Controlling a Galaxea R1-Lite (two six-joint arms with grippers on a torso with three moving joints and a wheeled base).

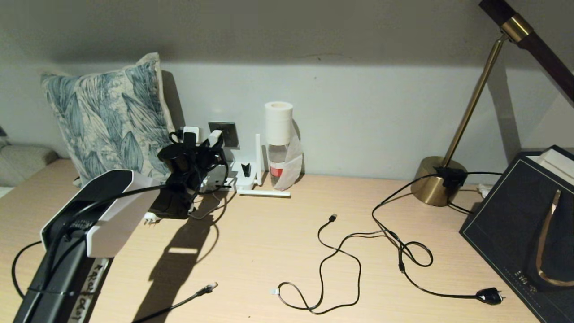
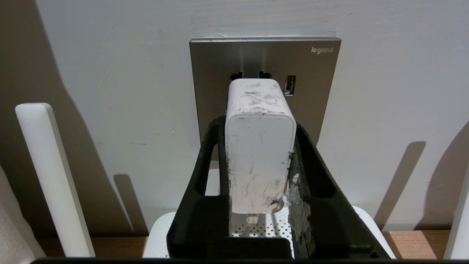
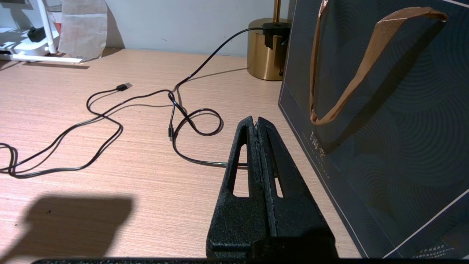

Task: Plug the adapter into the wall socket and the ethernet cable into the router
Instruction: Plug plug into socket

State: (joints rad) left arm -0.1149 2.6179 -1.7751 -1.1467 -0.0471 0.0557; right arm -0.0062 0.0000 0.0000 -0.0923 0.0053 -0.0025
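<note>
I am holding the adapter in the left gripper; its black fingers are clamping the white body from both sides. In the left wrist view the adapter is sitting at centre frame, its far end right up against the grey socket, just below the two upper holes and beside the small USB slot. I cannot tell whether the prongs are already seated or only meeting the plate. In the head view the same gripper is working at centre left, against the wall beside the cushion.

The router is lying directly under the gripper in the wrist view, with one antenna standing at the left of frame. The ethernet cable is lying on the desk at lower centre left of the head view, its clear connector free and well apart from the router.

The right gripper is idling with its jaws pressed together and holding nothing, low over the desk beside the dark bag at the right of its own view.

Assessment: the first step, plugging in the adapter, is in hand; the cable step is not yet begun. The next move, as I am judging it, calls for a straight push into the socket until the body is sitting flush, then a clean release without dragging the adapter sideways.
</note>
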